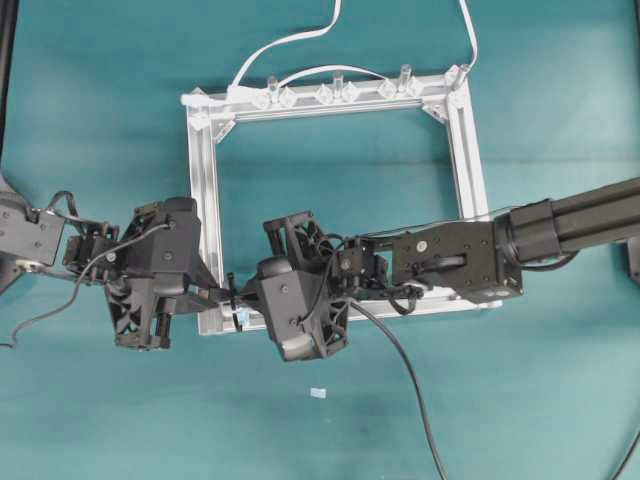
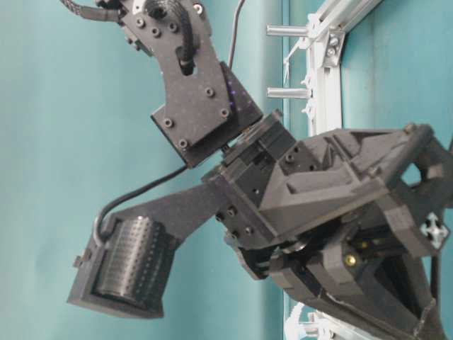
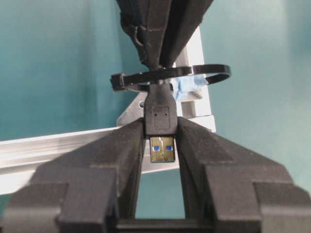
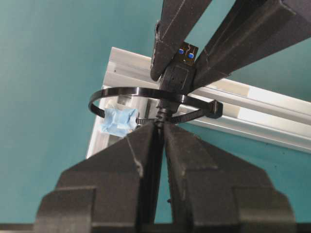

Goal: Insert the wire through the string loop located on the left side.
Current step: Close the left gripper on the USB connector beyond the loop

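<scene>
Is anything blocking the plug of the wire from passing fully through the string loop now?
Nothing visible blocks it. The plug of the wire already sits past the string loop, held by the left pincer. The right pincer grips the wire just behind the loop, above the metal frame.

The wire (image 3: 159,114) passes through the string loop (image 3: 214,73) at the frame's (image 1: 205,215) near-left corner — left gripper (image 3: 160,141) on one side, right gripper (image 4: 159,131) opposite.
</scene>
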